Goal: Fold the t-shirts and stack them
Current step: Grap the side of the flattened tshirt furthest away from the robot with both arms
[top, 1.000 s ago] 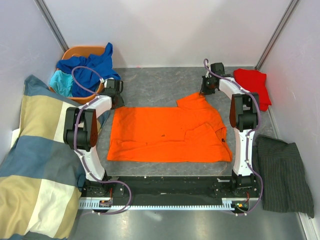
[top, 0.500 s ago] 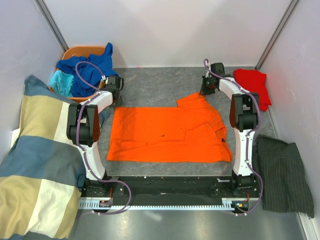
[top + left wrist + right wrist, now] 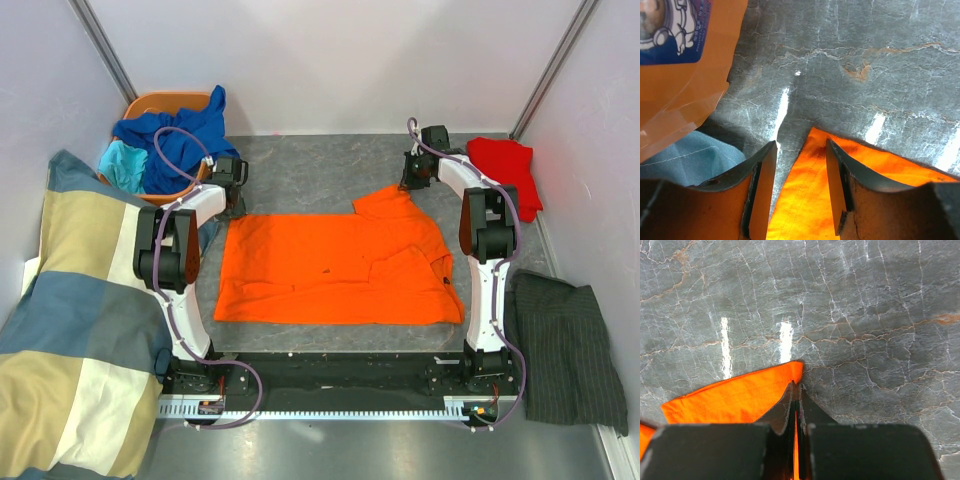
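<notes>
The bright orange t-shirt (image 3: 335, 268) lies spread flat in the middle of the grey table. My left gripper (image 3: 232, 205) is open over the shirt's far left corner (image 3: 805, 190), the cloth lying between its fingers (image 3: 764, 190). My right gripper (image 3: 410, 183) is shut on the shirt's far right corner (image 3: 740, 397), a thin strip of orange pinched between the fingers. A red t-shirt (image 3: 508, 170) lies at the far right. Royal blue (image 3: 180, 135) and turquoise (image 3: 125, 165) shirts fill the orange basket.
The orange basket (image 3: 160, 102) stands at the far left, its wall close to my left gripper (image 3: 685, 75). A big checked blanket (image 3: 75, 320) lies along the left. A dark pinstriped cloth (image 3: 565, 345) lies at the near right. White walls enclose the table.
My left arm has moved a little farther toward the shirt's far left corner. The right arm and the shirt have not moved.
</notes>
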`<control>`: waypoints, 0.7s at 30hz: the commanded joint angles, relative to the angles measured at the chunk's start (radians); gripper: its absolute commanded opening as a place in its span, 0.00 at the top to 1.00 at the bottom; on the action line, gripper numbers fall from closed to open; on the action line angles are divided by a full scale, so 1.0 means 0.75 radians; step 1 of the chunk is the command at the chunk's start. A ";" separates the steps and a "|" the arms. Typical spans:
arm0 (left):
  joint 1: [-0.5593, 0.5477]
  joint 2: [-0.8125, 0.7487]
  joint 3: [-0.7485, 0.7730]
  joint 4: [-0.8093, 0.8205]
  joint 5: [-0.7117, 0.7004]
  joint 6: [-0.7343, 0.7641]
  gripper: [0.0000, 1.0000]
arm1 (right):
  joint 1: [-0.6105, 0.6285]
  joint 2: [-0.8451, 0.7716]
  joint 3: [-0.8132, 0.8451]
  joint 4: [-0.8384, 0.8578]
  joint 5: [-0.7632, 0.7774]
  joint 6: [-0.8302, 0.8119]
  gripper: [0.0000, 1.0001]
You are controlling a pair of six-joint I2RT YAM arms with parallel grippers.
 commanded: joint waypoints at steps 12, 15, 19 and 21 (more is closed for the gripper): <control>-0.006 0.086 0.066 -0.050 0.093 0.100 0.68 | 0.003 0.005 -0.041 -0.083 -0.018 -0.006 1.00; -0.014 0.094 0.072 -0.060 0.103 0.112 0.73 | -0.004 0.003 -0.043 -0.083 -0.020 -0.006 1.00; -0.020 0.102 0.075 -0.068 0.103 0.124 0.88 | -0.004 -0.001 -0.045 -0.081 -0.018 -0.006 1.00; -0.020 0.106 0.077 -0.070 0.099 0.126 0.97 | -0.004 0.001 -0.047 -0.083 -0.020 -0.006 1.00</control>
